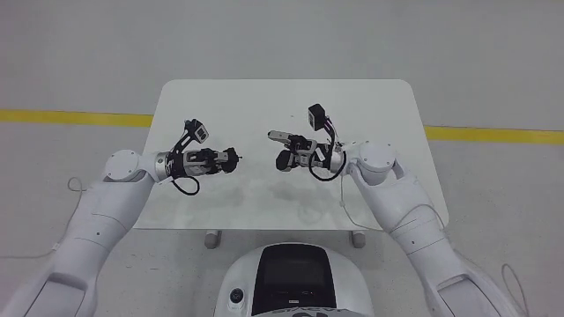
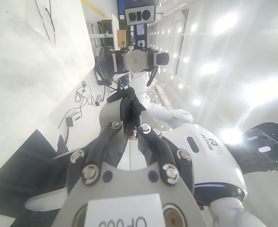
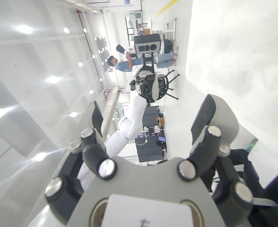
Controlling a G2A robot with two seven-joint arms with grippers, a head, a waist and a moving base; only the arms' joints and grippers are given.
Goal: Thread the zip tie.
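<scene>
My left gripper [image 2: 129,95] is shut on a black zip tie [image 2: 115,97], whose end sticks out past the fingertips. In the top view this gripper [image 1: 233,156] hangs above the left part of the white table [image 1: 352,106], pointing toward the other arm. My right gripper [image 3: 153,111] stands open, its fingers wide apart with nothing between them. It faces the left gripper [image 3: 150,88] across a short gap. From above, the right gripper [image 1: 278,148] is just right of the table's centre. How the zip tie is bent inside the grip is hidden.
Several loose black zip ties [image 2: 49,17] lie on the table [image 2: 16,72] away from both grippers. The tabletop around and beneath the two arms is bare white. Its front edge runs close to the robot.
</scene>
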